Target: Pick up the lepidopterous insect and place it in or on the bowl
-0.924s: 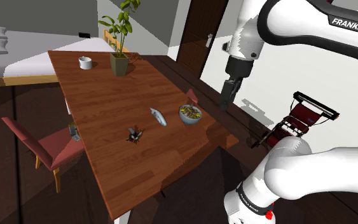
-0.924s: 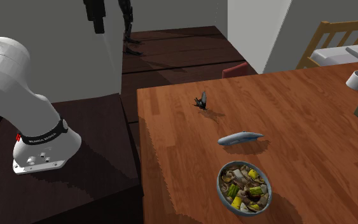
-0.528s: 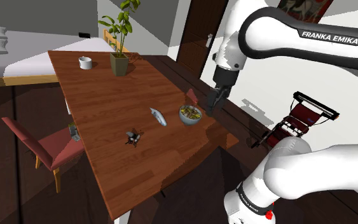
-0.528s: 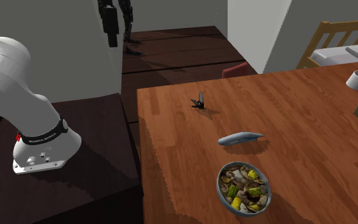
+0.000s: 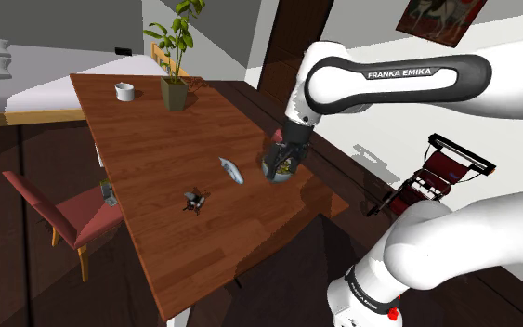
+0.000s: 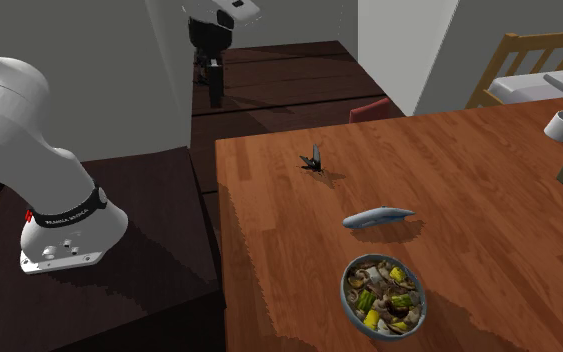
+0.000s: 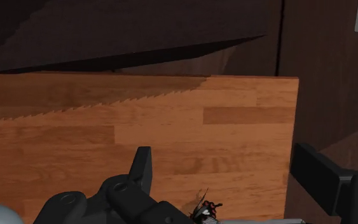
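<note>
The insect (image 5: pixel 194 198), small and dark with raised wings, stands on the wooden table (image 5: pixel 148 139) toward its near side. In the second exterior view the insect (image 6: pixel 314 160) is near the table's corner. The grey bowl (image 6: pixel 382 293) holds mixed food pieces; in the shoulder view the bowl (image 5: pixel 270 172) is partly covered by my gripper (image 5: pixel 284 160). That gripper (image 6: pixel 215 92) hangs in the air off the table's edge, apart from the insect. Seen from the wrist, the gripper (image 7: pixel 231 178) is open, its fingers (image 7: pixel 142 167) wide apart, with the insect (image 7: pixel 204 210) low between them, untouched.
A blue fish-shaped object (image 5: pixel 231 171) lies between insect and bowl. A potted plant (image 5: pixel 177 56) and a white cup (image 5: pixel 124 91) stand at the far end. A red chair (image 5: pixel 59 209) sits beside the table. The dark stand (image 6: pixel 149 230) adjoins the table's edge.
The arm has swung down and toward the shoulder view's left, bringing the gripper from beside the table to in front of the bowl. The insect shifted slightly early on, then stayed put.
</note>
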Controlling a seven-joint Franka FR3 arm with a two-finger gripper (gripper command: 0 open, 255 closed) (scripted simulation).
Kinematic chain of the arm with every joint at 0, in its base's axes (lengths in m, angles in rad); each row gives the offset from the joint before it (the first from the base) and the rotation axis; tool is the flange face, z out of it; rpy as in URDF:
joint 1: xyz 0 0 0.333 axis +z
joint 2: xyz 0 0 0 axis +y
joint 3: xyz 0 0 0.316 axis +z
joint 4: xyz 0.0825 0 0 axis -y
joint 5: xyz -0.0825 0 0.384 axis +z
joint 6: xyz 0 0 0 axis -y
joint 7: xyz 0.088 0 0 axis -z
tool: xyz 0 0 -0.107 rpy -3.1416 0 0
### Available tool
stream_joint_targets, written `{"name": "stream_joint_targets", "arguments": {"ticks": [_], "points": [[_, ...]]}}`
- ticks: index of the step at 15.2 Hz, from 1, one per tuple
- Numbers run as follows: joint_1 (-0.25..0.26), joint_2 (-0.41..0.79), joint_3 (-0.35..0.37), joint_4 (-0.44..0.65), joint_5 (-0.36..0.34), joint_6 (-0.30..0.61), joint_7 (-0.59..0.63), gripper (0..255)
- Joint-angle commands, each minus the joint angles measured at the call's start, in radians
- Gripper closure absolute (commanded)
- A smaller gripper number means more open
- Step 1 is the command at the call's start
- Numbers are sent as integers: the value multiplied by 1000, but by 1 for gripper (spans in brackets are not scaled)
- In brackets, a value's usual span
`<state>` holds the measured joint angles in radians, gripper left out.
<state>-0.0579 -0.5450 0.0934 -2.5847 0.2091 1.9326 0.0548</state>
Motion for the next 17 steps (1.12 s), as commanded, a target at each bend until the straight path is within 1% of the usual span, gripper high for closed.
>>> {"name": "stream_joint_targets", "arguments": {"ticks": [1,5,9,13,17], "points": [[-1,67,7,-3,32,87,26,0],[-4,213,10,3,95,251,55,0],[0,372,8,35,170,402,66,0],[5,536,5,92,264,532,55,0],[1,701,10,174,375,637,26,0]]}}
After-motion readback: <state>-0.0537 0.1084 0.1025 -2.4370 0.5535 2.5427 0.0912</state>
